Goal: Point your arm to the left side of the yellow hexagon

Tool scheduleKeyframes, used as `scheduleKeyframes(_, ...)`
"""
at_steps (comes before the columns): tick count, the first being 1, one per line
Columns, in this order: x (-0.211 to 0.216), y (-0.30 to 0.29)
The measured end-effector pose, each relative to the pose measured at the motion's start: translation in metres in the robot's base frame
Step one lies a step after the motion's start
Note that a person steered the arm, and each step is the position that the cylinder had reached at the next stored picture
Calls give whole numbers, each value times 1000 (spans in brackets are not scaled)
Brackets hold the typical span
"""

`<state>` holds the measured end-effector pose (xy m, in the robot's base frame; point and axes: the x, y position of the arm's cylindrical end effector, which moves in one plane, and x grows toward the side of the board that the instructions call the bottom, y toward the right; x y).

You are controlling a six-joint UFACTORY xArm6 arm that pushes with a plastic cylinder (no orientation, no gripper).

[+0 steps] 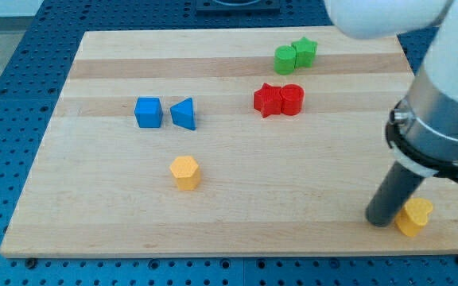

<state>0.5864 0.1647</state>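
Your tip (381, 222) rests on the wooden board (102, 214) at the view's lower right, holding nothing, just a bare rod touching the left edge of a yellow heart-shaped block (414, 216). The yellow hexagon (185, 171) sits well apart, far toward the view's left and slightly higher than your tip. Farther up from your tip you have the red pair (278, 100), the green pair (295, 55) and, beyond the hexagon, the blue pair (164, 113).

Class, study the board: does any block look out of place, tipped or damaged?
Nothing looks damaged or tipped. One yellow block sits alone near the board's bottom right edge, touching my tip, far from the yellow hexagon. The blue, red and green blocks sit in neat pairs.
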Motion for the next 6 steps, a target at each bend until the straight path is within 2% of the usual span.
scheduleKeyframes(2, 14, -81)
scheduleKeyframes(6, 17, -277)
